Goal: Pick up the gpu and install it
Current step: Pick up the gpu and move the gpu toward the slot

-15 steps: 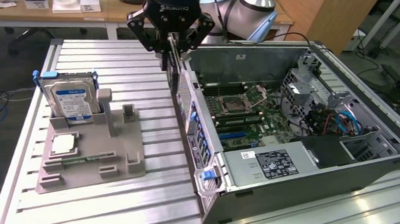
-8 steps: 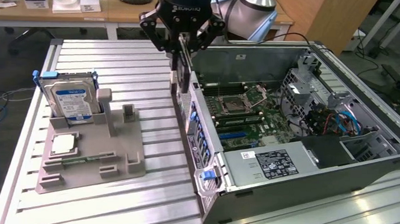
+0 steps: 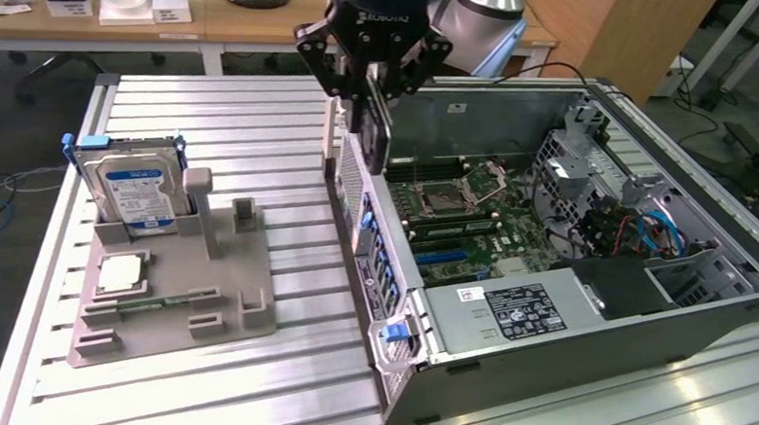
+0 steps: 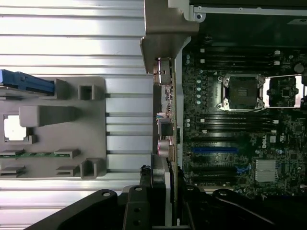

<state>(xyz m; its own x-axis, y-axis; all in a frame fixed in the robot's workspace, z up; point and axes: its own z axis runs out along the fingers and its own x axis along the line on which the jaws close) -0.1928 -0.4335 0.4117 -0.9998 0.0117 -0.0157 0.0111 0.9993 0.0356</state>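
The gripper (image 3: pixel 367 93) is clamped on the gpu (image 3: pixel 372 149), holding it up over the open case (image 3: pixel 567 344), not yet plugged in.

gpu (image 3: pixel 375 144) in the jaws: dark, matt board. Jaws matt black. Tabletop (image 3: pixel 229 107) under them: ribbed aluminium, brushed, bright sheen. Holder (image 3: pixel 180 299) off to the jaws' side: matt grey plastic. Hard drive (image 3: pixel 134 185) in it: silver metal, glossy blue-white label. Case (image 3: pixel 580 359) below the jaws: matt grey sheet metal. Motherboard (image 3: pixel 483 228) dark green, semi-gloss.
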